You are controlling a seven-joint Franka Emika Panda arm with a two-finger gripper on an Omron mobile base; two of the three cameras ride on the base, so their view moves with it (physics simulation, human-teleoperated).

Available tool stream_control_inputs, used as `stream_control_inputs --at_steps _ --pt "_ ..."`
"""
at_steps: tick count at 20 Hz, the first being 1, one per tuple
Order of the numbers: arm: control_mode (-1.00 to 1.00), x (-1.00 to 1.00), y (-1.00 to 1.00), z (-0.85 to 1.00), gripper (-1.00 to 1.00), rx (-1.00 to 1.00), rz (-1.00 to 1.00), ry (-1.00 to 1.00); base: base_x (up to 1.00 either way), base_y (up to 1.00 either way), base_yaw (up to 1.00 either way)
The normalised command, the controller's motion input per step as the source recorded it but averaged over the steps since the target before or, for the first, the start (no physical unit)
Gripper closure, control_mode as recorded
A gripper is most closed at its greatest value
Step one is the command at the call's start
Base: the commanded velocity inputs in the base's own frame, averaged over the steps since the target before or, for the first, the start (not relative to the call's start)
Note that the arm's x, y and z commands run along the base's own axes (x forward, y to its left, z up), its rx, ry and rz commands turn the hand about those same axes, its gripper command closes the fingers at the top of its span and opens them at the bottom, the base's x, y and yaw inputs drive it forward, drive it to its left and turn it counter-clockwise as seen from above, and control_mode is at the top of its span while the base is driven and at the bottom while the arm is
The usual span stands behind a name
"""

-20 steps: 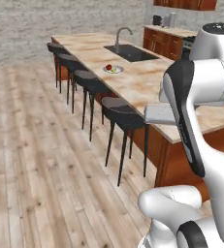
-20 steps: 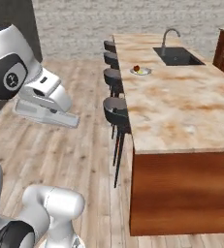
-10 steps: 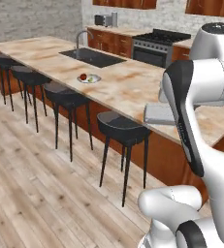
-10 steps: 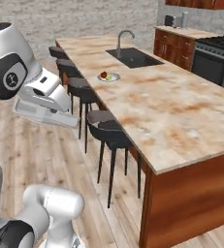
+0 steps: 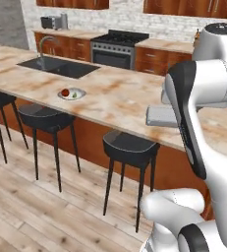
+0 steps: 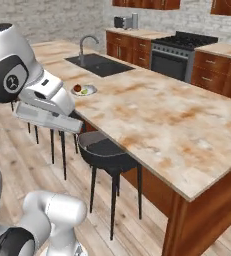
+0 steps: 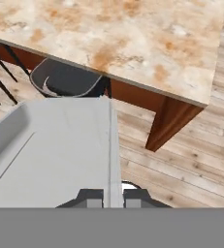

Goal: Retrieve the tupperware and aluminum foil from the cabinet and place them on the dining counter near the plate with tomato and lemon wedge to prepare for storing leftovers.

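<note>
Now one tupperware [image 7: 60, 150] in the claw [image 7: 106, 196], one plate [image 5: 71, 94], four stools [image 5: 129, 145].

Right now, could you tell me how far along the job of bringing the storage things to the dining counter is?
Partly done. The tupperware is out of the cabinet and in hand: the gripper is shut on its rim, holding it above the floor beside the dining counter. It has not yet been set down near the plate with the tomato and lemon wedge. No aluminum foil lies by the plate, so it looks left to fetch.

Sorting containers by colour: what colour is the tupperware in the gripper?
Pale grey tupperware, plain, clearest in the hand view.
</note>
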Motion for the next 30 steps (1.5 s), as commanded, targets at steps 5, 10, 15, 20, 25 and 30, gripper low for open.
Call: stream_control_inputs --at_steps 5,10,15,20,25,30 --pt "1.00 0.00 0.00 0.00 1.00 0.00 0.00 0.00 0.56 1.00 -0.40" --pt "1.00 0.00 0.00 0.00 1.00 0.00 0.00 0.00 0.51 1.00 -0.34" --pt "1.00 0.00 0.00 0.00 1.00 0.00 0.00 0.00 0.47 1.00 -0.34" --pt "1.00 0.00 0.00 0.00 1.00 0.00 0.00 0.00 0.51 1.00 -0.35" --pt "1.00 0.00 0.00 0.00 1.00 0.00 0.00 0.00 0.61 1.00 -0.36" --pt "1.00 0.00 0.00 0.00 1.00 0.00 0.00 0.00 0.73 1.00 -0.34"
